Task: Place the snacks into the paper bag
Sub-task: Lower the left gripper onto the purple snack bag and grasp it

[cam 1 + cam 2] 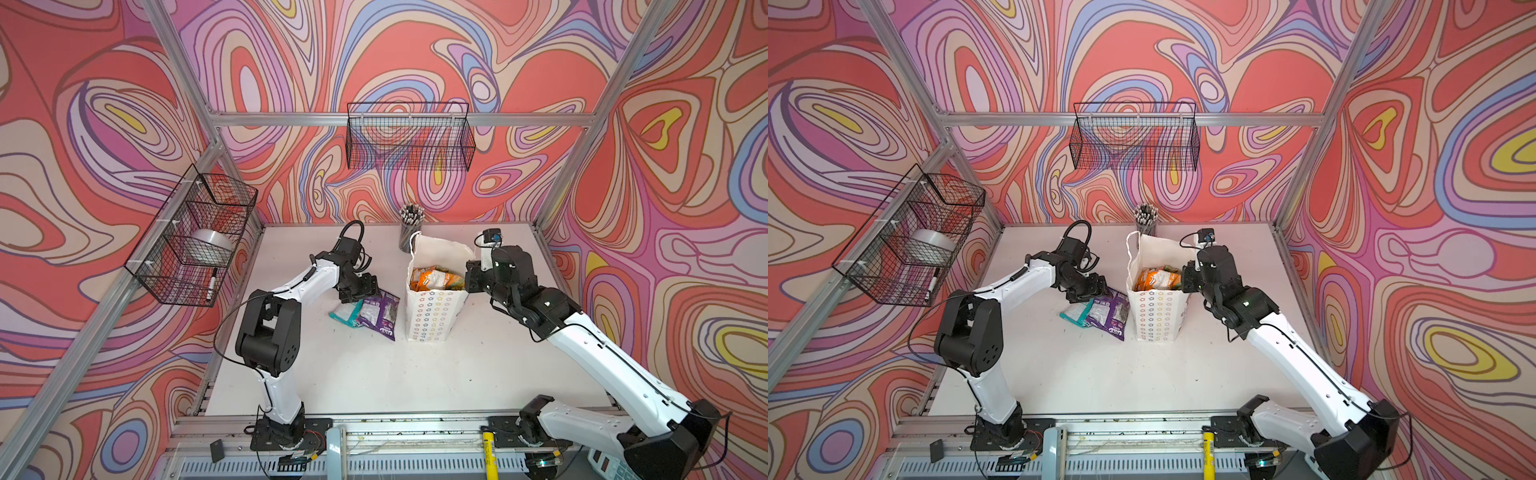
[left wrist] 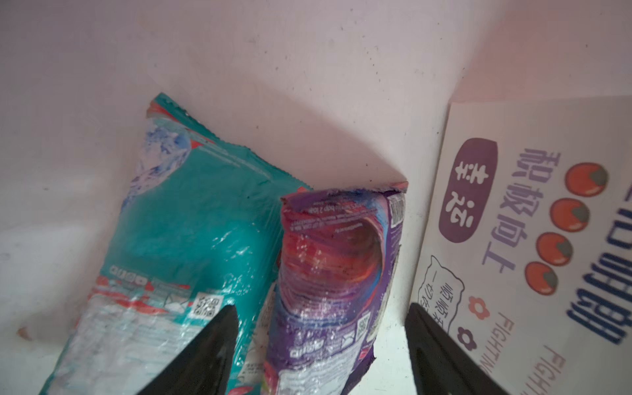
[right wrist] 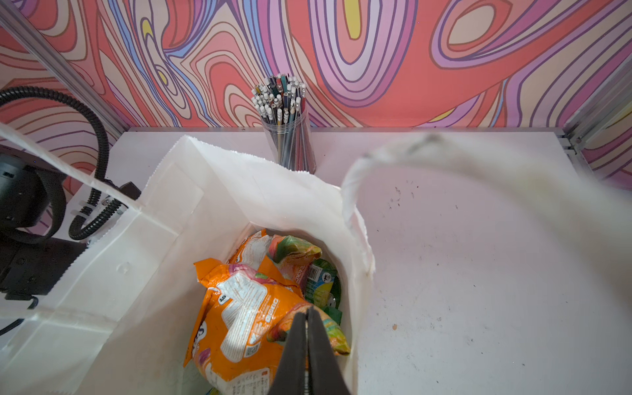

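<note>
Left gripper [image 2: 325, 345] open, astride the purple pouch [image 2: 335, 260] — nothing gripped yet.
It lies beside the paper bag [image 1: 432, 320]; pinch it alone, clear of the teal pouch [image 2: 205, 222] — right gripper [image 3: 307, 321] is closed at the bag's rim.

The white star-printed paper bag [image 1: 432, 318] stands upright, orange and green pouches [image 3: 246, 307] piled inside. A teal pouch [image 1: 347, 313] and a purple pouch [image 1: 380, 316] lie touching on the bench [image 1: 374, 374] beside it.
</note>
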